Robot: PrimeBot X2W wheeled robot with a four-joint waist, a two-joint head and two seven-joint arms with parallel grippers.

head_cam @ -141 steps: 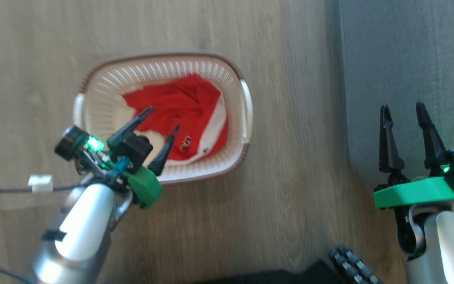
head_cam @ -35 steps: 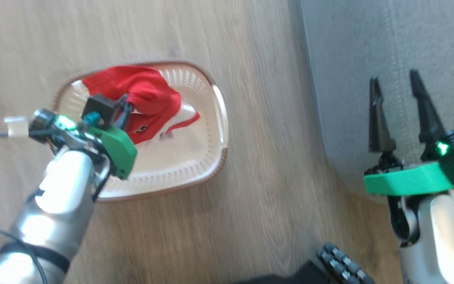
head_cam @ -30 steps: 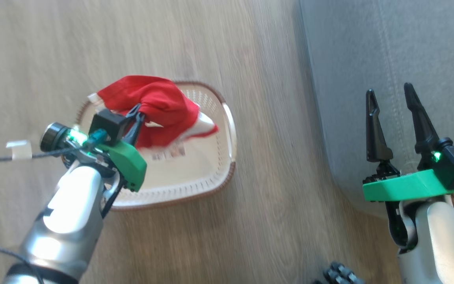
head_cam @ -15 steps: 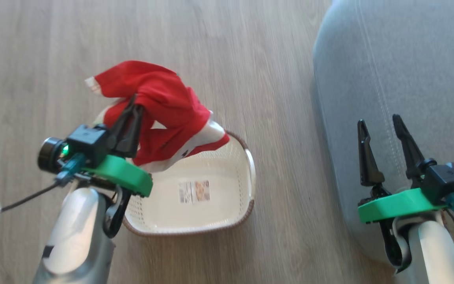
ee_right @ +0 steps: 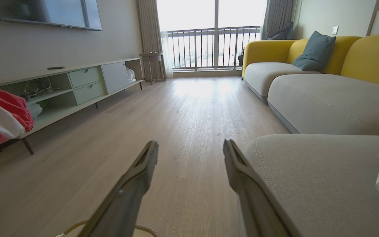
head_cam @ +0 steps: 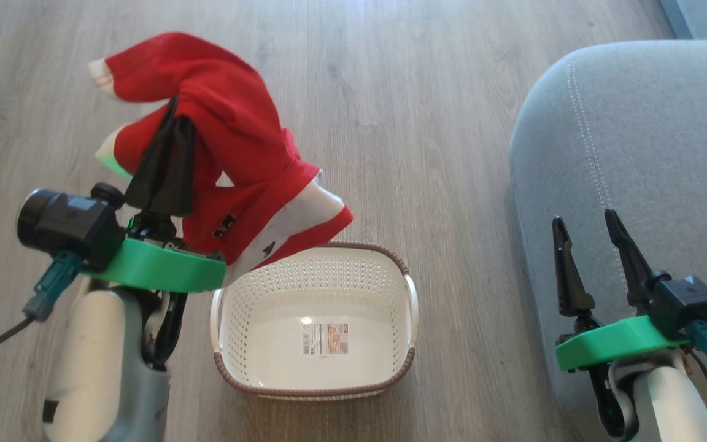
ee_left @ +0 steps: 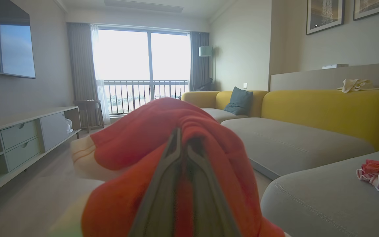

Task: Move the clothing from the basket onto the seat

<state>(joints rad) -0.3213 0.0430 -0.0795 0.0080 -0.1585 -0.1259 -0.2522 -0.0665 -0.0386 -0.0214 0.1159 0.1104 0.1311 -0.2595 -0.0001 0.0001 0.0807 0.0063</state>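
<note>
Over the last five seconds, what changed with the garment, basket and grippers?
The left gripper shut on the red and white garment and lifted it out of the basket, now bare but for its label sticker. The right gripper stayed open by the grey sofa; the basket stayed on the floor.

Head view downward, wrist views level
The basket (head_cam: 329, 276) is seen closely from above; the seat (ee_left: 294, 144) and the far window (ee_left: 143, 72) are shared by both wrist views.
</note>
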